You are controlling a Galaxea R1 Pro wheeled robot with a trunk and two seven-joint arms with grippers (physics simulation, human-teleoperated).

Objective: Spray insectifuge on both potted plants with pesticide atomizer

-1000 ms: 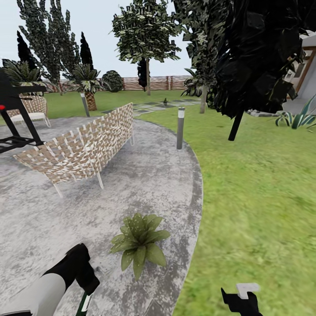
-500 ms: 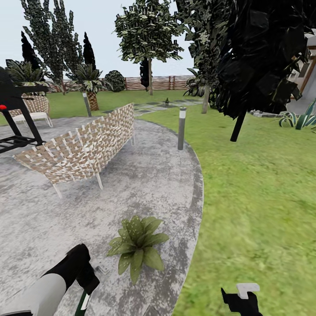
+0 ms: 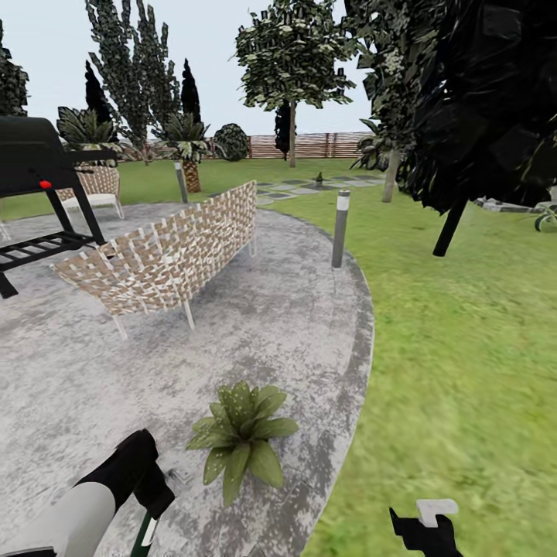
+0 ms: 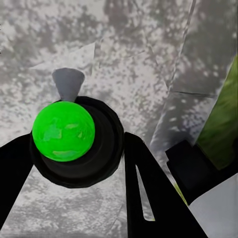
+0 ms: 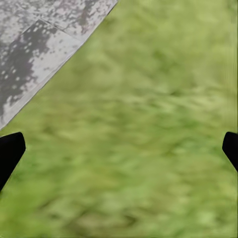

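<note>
1. Pesticide atomizer [image 3: 147, 532]: I see it at the lower left of my head view, a slim dark-green body with a white label, hanging below my left gripper [image 3: 155, 495]. In the left wrist view its bottle end [image 4: 63, 131] reads as a bright green round face set in a black collar, with the pale grey spray head [image 4: 67, 83] jutting beyond it.
2. Left gripper: my two black fingers [image 4: 148, 193] are closed on either side of the atomizer, gripping it above the grey paving [image 4: 148, 59].
3. Potted plant [image 3: 240, 437]: a low rosette of pointed olive-green leaves with pale speckles, sitting on the stone paving [image 3: 294, 325] just beside my left gripper, near the curved edge where the lawn [image 3: 464, 348] starts. I cannot make out its pot.
4. Right gripper [image 3: 424, 527]: at the lower right, over grass. In the right wrist view the fingertips [image 5: 10, 151] sit at opposite edges, spread wide, nothing between them.
5. Surroundings: woven bench [image 3: 166, 259], black grill [image 3: 35, 166], grey lamp post [image 3: 340, 228], slatted fence [image 3: 321, 145] far back.
</note>
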